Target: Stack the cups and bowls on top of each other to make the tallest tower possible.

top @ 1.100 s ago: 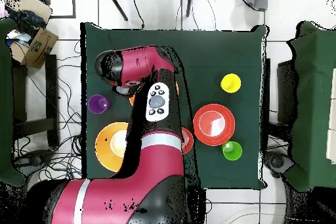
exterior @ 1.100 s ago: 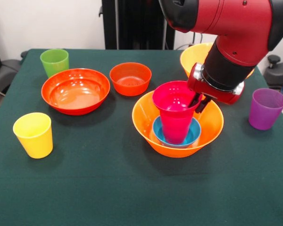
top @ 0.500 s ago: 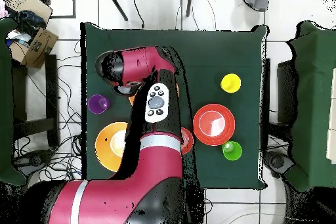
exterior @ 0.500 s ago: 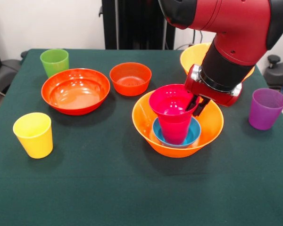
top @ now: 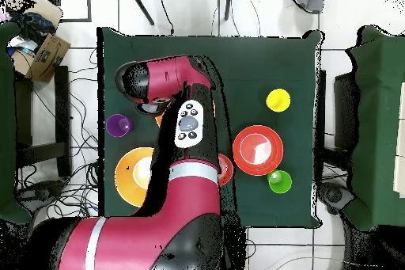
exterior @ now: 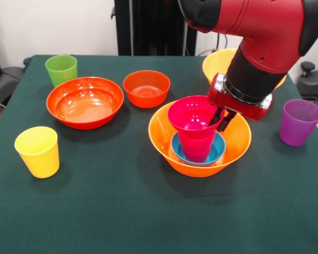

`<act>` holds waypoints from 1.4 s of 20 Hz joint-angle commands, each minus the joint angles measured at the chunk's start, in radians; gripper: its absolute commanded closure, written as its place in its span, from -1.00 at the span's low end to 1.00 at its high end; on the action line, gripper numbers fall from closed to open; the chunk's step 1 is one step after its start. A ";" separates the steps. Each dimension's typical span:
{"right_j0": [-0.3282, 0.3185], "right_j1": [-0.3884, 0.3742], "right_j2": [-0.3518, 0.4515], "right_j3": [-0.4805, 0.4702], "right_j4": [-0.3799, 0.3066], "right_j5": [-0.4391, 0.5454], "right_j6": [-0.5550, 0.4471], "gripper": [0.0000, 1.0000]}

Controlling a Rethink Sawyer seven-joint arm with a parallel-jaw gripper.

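A dark green cloth is spread over the table (exterior: 122, 211), and a pale wall (exterior: 53, 26) is seen behind it, with a black upright structure (exterior: 148, 26) set against that wall. From above, a floor of light tiles (top: 348, 13) is shown around the table, crossed by loose black cables (top: 79, 116). A cardboard box (top: 43, 53) is placed at the upper left corner, and green-covered furniture (top: 380, 116) is seen at the right edge.
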 commanded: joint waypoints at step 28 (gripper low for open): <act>-0.012 -0.008 0.069 0.180 0.015 -0.183 0.038 -1.00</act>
